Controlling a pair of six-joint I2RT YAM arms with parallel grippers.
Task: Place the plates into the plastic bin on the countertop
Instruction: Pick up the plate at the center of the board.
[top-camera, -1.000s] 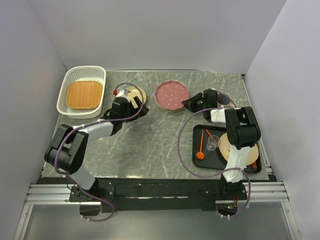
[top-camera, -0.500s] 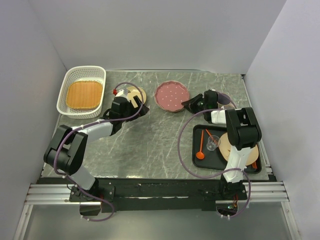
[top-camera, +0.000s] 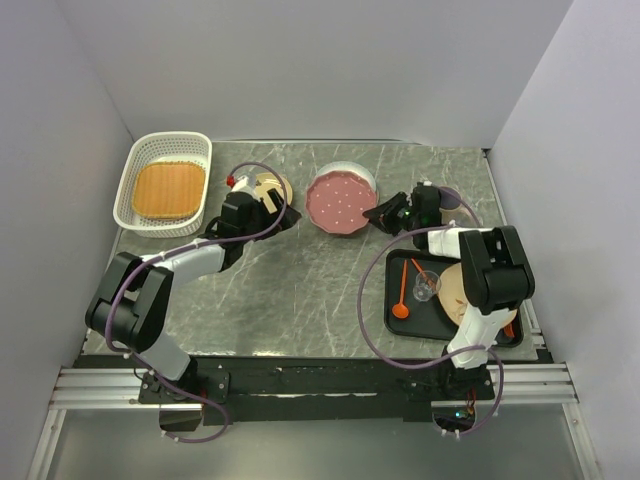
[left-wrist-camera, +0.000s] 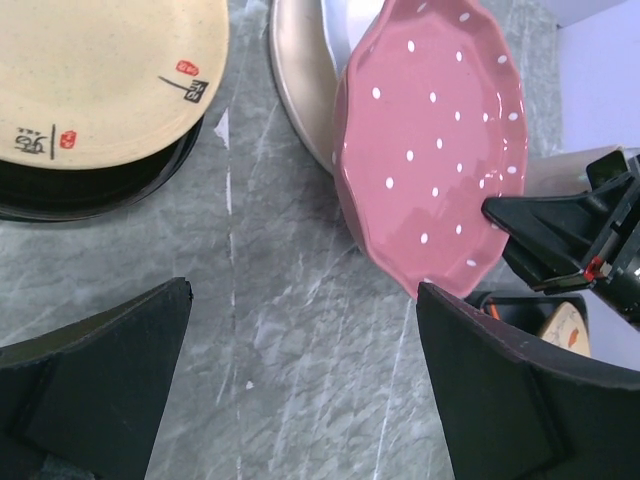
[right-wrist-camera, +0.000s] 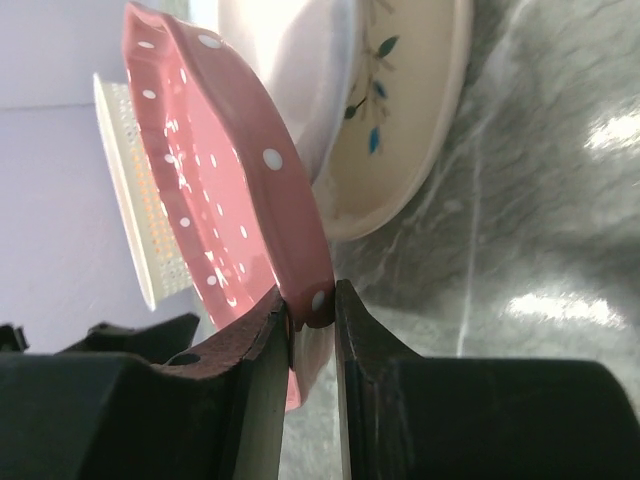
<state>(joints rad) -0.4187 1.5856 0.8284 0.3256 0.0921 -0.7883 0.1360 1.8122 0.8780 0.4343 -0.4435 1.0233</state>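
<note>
Top external, pink polka-dot plate (top-camera: 340, 205): middle of the counter (top-camera: 300, 290), tilted, its right edge raised at the right pincer (top-camera: 378, 213).
Top external, bin (top-camera: 125, 195): far-left corner, close against the wall (top-camera: 60, 150), with the orange-brown plate (top-camera: 168, 190) inside.
Left wrist, left pincer (left-wrist-camera: 300, 385): spread wide and empty over bare counter.
Left wrist, tan dark-rimmed plate (left-wrist-camera: 100, 80): just ahead, lying flat.
Right wrist, right pincer: clamped on the pink plate's rim, a grip the overhead view leaves unclear.
Right wrist, sprig plate (right-wrist-camera: 400, 120): beneath the pink one, only a pale sliver from above.
</note>
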